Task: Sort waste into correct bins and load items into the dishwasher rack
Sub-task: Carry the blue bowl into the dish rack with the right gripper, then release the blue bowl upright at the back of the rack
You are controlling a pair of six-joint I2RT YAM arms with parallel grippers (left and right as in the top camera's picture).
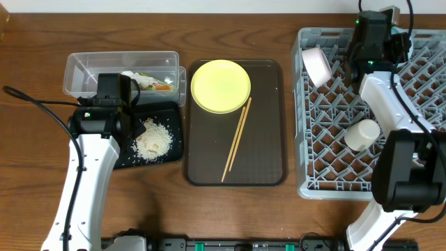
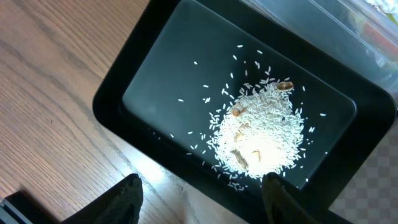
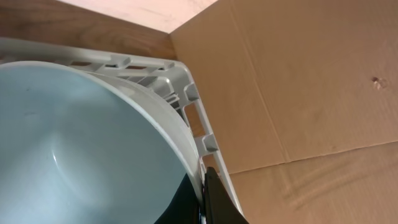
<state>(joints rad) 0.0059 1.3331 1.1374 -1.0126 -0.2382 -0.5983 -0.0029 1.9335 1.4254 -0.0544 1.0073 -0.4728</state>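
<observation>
Right gripper (image 3: 204,199) pinches the bowl (image 3: 74,137) by its rim at a corner of the rack (image 3: 186,87). Best to seat it on edge between pegs (image 1: 333,104) before letting go. Left gripper (image 2: 208,199) hangs spread and empty above rice (image 2: 261,137) in the black tray (image 2: 155,74).

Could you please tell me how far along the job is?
Done: crumpled white wrapper scrap in clear plastic tub, white rice in shallow black tray, white bowl and small pale cup in grey plastic rack. In hand: light blue bowl, its rim in the right gripper. Remaining: round yellow plate, wooden chopsticks.
</observation>
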